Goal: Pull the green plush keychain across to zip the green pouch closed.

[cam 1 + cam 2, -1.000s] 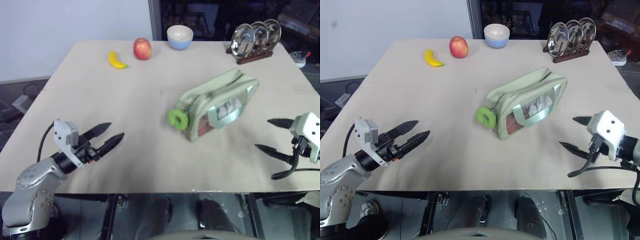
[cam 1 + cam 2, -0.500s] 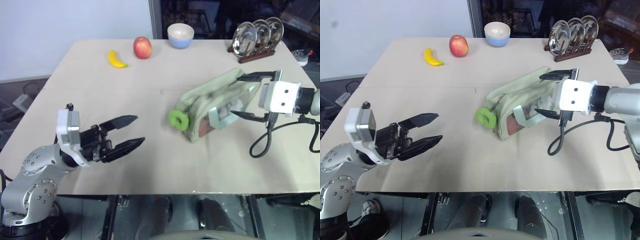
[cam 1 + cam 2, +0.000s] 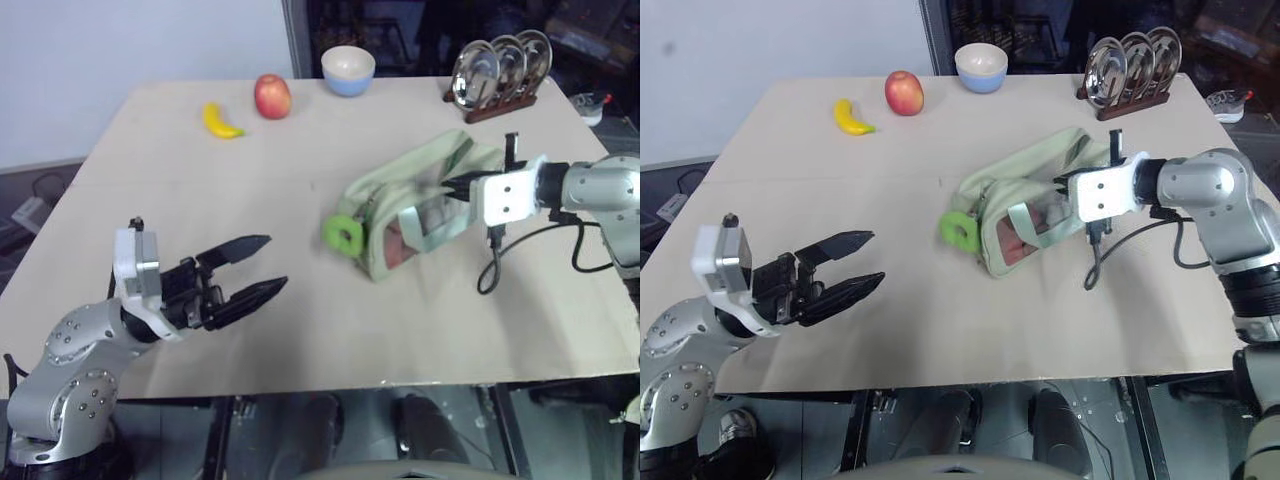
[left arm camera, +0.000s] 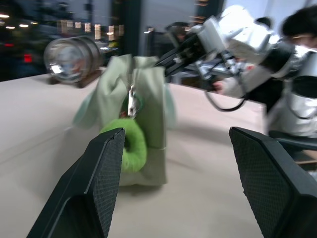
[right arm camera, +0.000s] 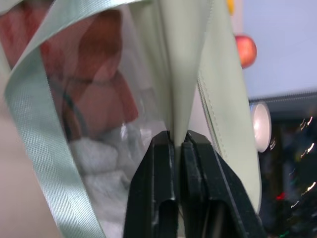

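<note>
I start with the biggest thing. The tabletop (image 3: 300,330) is wide and tan, and there is one of it. In the middle sits one green pouch (image 3: 400,200), a soft boxy bag with a see-through side and red and white stuff inside.

My right claw (image 3: 462,186) is squeezed tight on a fold of the pouch cloth at the far end of the bag. In the right wrist view I can see the cloth pinched between the two black fingers (image 5: 161,198). I think this grip is there to keep the bag from sliding when I pull.

My left claw (image 3: 268,268) is spread wide and holds nothing. It hangs over the tabletop, well apart from the pouch, and it points at the bag.

The one green plush keychain (image 3: 342,233) is a fuzzy little ring. It hangs at the near end of the pouch, on the zipper pull (image 4: 132,99).

To do this step well, I should move the left claw up to the ring, close on the fuzzy part, and pull it along the top of the bag toward the right claw. I should pull slow and straight so the zipper does not jam.

Now I count the rest, at the far edge. One rack (image 3: 490,105) with three shiny plates (image 3: 497,68). One bowl (image 3: 348,70). One apple (image 3: 271,96). One banana (image 3: 220,121).
</note>
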